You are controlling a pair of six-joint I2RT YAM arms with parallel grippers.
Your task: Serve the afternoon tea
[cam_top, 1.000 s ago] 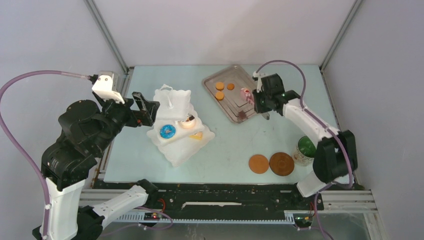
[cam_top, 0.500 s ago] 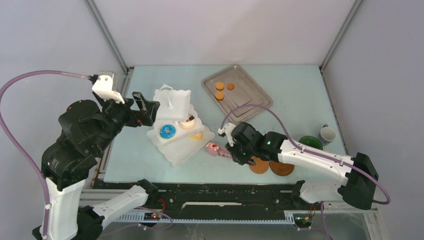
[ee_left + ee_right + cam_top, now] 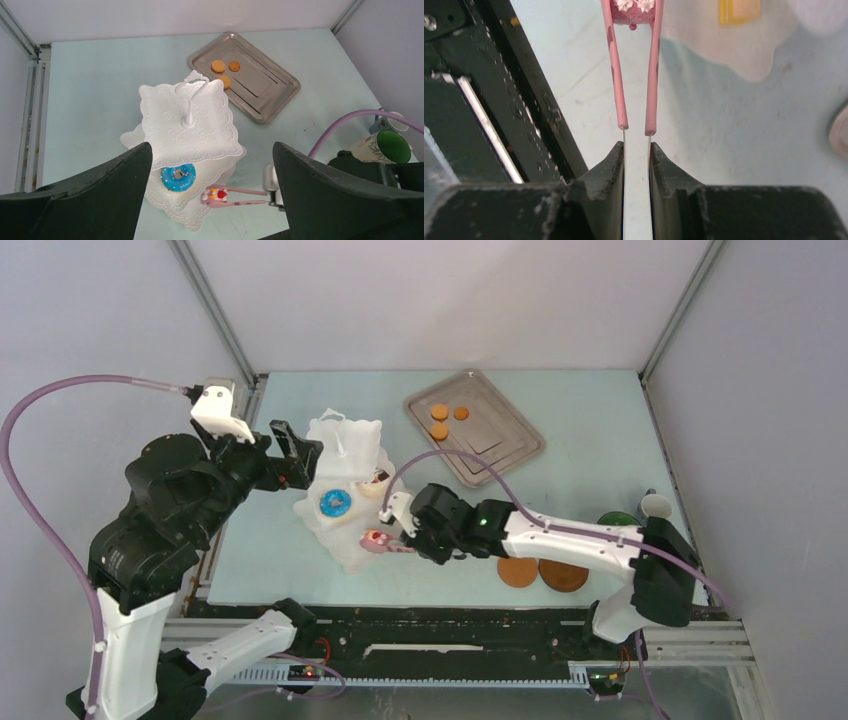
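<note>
My right claw (image 3: 636, 145) is clamped on the thin metal tails of the pink tongs (image 3: 653, 75), jaws nearly together with only those two blades between them. Straight ahead, the tong tips pinch a pink pastry (image 3: 634, 12) topped with white cream. It sits at the rim of the lowest tier of the white stand (image 3: 749, 55). I cannot tell whether it touches the tier yet. Ahead and to my right, a yellow cake slice (image 3: 736, 10) already lies on that tier.

I judge the step to be setting this pastry down. I should hold the squeeze even, carry the tips onto a bare patch clear of the cake slice, lower until the pastry rests, then ease off slowly so the springy tongs don't flick it or nudge the stand.

My own wrist view shows the grip but crops the pastry and stand. The other wrist looks down on all the tiers, a blue doughnut (image 3: 178, 177) on a lower tier, and three orange biscuits (image 3: 218, 65) on the tray (image 3: 270, 95) far ahead; my left claw (image 3: 211, 147) hangs there wide apart, empty. Only the overhead view shows the coasters (image 3: 518, 568) back beside my forearm.
</note>
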